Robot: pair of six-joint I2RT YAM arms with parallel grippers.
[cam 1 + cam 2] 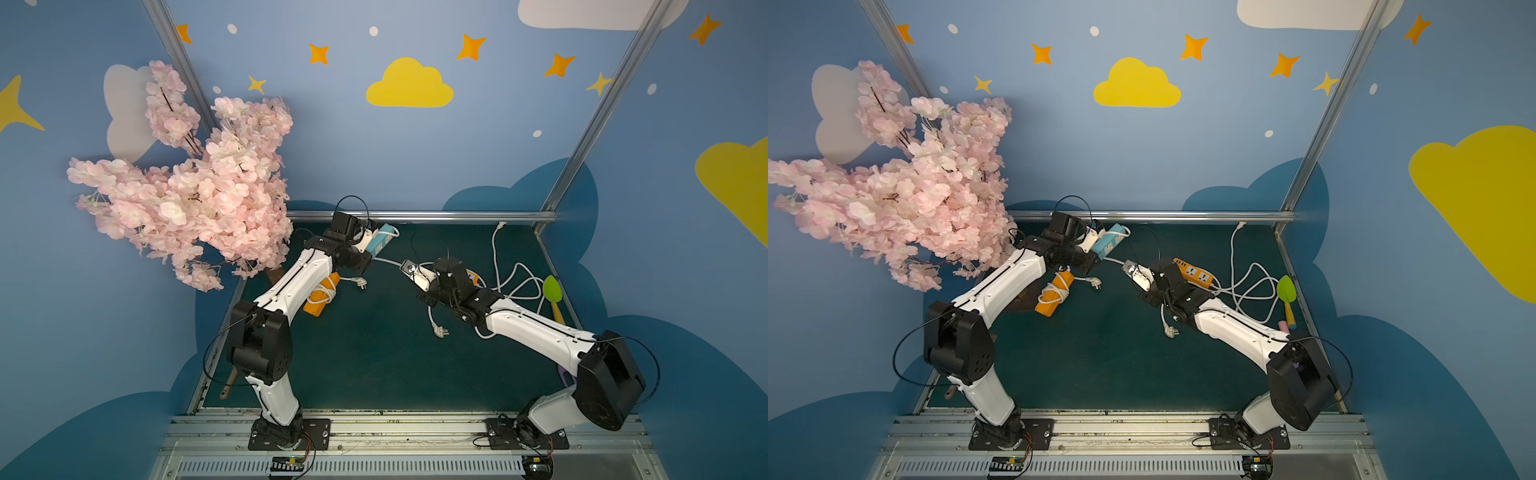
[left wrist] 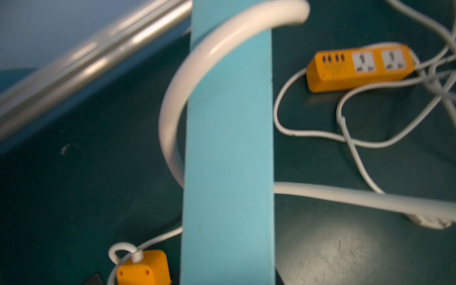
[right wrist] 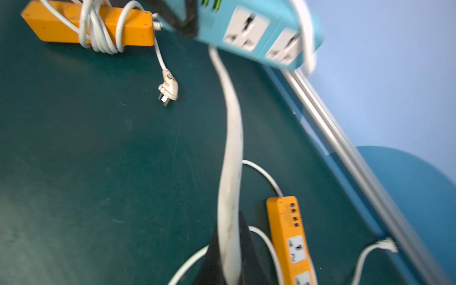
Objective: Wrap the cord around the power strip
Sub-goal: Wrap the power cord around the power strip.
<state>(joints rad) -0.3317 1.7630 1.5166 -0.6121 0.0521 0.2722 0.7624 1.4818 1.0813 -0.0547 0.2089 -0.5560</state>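
Reaching forward, left claw [image 1: 371,241] clamps blue strip [image 1: 384,237]; right claw [image 1: 408,268] pinches cord [image 1: 386,261].

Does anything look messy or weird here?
Yes. The white cords beside the unwrapped orange power strip lie in a loose tangle, unlike the neatly wrapped orange strip. The blue power strip is tilted in the air, its own cord only loosely looped round it.

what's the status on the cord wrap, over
Left gripper shut on blue power strip, lifted. Right gripper shut on its white cord, one loop on. Loose cords of unwrapped orange strip lying close by.
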